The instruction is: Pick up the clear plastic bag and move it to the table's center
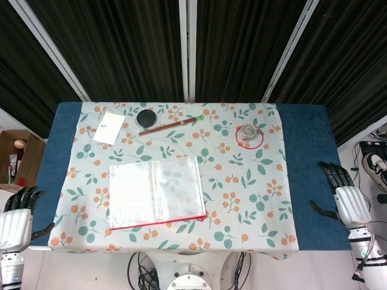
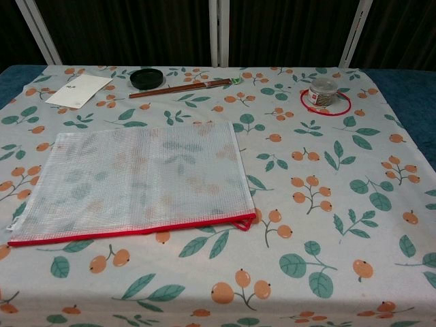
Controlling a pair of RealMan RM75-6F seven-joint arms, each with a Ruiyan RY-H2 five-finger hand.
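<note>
A clear mesh plastic bag (image 1: 156,192) with a red zipper edge lies flat on the floral tablecloth (image 1: 242,175), left of the table's middle; in the chest view the bag (image 2: 139,180) fills the left half. My left hand (image 1: 17,219) hangs off the table's left front corner, fingers apart and holding nothing. My right hand (image 1: 344,196) rests over the blue table edge at the right, fingers spread and empty. Neither hand touches the bag, and neither shows in the chest view.
At the back lie a white card (image 1: 109,127), a black round lid (image 1: 147,117), a pair of brown chopsticks (image 1: 169,125) and a small clear jar (image 1: 248,134) inside a red ring. A cardboard box (image 1: 17,157) stands on the floor at the left.
</note>
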